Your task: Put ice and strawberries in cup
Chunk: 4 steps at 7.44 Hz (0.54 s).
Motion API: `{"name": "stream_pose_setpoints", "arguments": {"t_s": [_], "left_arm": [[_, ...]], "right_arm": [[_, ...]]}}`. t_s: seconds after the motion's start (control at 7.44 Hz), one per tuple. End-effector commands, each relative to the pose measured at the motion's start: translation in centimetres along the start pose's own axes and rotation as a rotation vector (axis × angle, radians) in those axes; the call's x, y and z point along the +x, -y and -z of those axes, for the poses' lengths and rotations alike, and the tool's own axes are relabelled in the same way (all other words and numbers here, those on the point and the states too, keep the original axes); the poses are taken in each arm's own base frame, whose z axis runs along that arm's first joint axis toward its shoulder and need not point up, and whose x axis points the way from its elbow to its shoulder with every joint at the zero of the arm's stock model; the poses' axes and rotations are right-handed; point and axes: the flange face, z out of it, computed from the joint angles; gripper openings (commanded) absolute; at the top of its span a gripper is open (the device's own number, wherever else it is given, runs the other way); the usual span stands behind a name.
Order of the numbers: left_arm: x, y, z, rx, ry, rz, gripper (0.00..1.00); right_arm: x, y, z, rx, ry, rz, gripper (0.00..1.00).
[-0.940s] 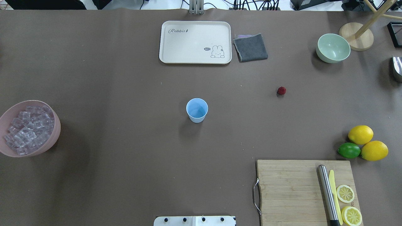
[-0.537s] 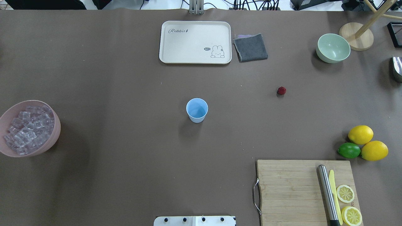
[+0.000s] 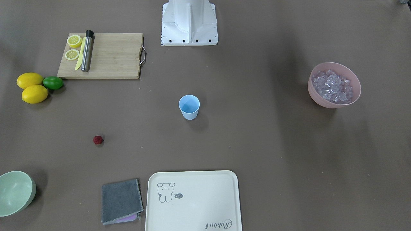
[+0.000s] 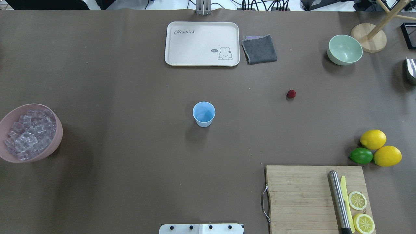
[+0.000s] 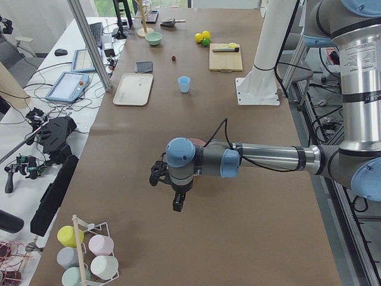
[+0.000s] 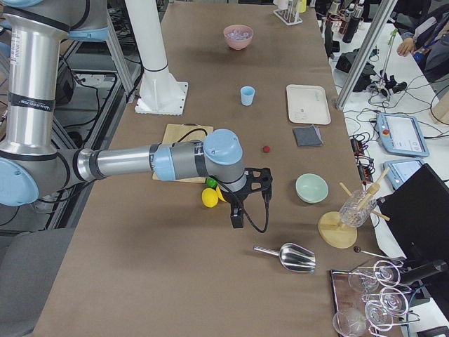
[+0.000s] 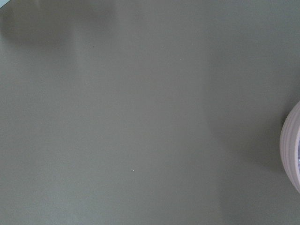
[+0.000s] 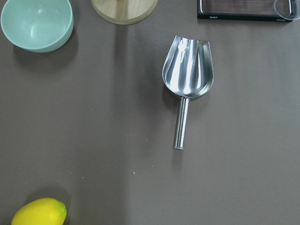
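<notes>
Light-blue cup [image 4: 203, 114] upright in the middle of the desk [image 4: 130, 169], with bare brown top all round. Plenty of open room on every side of it.

Small dark-red strawberry [image 4: 291, 94] alone in the open, well off to the cup's right and a bit farther from the robot.

Ice cubes [image 4: 28, 133] piled in the pink bowl [image 4: 59, 131] at the left edge, well apart from the cup.

Along the far edge: cream rabbit tray [image 4: 201, 42], folded grey cloth [image 4: 259, 49] just beside it, pale-green bowl [image 4: 345, 49] near the right corner.

At the right edge: two lemons [image 4: 373, 139] and a lime [image 4: 361, 155], touching in a bunch.

At the near edge, right side: wooden cutting board [image 4: 299, 195] with lemon slices [image 4: 357, 200], a yellow knife [image 4: 346, 203] and a metal rod [image 4: 339, 201].

Left claw [image 5: 177, 205] hanging above the desk close to the pink bowl, on the side away from the cup. Cannot tell how far open, or whether holding anything.

Right claw [image 6: 238, 219] hanging over the right end, by the lemons. Cannot tell its gap or hold either. Shiny metal scoop [image 8: 187, 70] flat on the desk farther out.

Rack of pastel cups [image 5: 83, 256] at the far left end, wine glasses [image 6: 372, 298] at the far right end.
</notes>
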Motion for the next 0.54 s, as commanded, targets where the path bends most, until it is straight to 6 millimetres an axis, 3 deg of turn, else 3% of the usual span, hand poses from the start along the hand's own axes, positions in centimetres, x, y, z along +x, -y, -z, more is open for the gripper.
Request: {"name": "stream_pose_setpoints", "arguments": {"t_s": [0.0, 0.13, 0.27, 0.4], "left_arm": [[0.7, 1.3, 0.8, 0.163, 0.016, -0.151, 0.99], [1.8, 2.6, 1.3, 0.209, -0.046, -0.088, 0.99], [3.7, 4.8, 2.0, 0.25, -0.06, -0.147, 0.98], [5.2, 5.2, 1.0, 0.23, -0.079, -0.139, 0.98]], "right_arm": [[-0.2, 0.3, -0.1, 0.005, 0.023, 0.006, 1.0], [-0.4, 0.5, 0.1, 0.014, 0.025, 0.016, 1.0], [-0.8, 0.8, 0.3, 0.047, 0.029, 0.049, 1.0], [-0.5, 0.7, -0.4, 0.037, 0.044, 0.046, 1.0]]}}
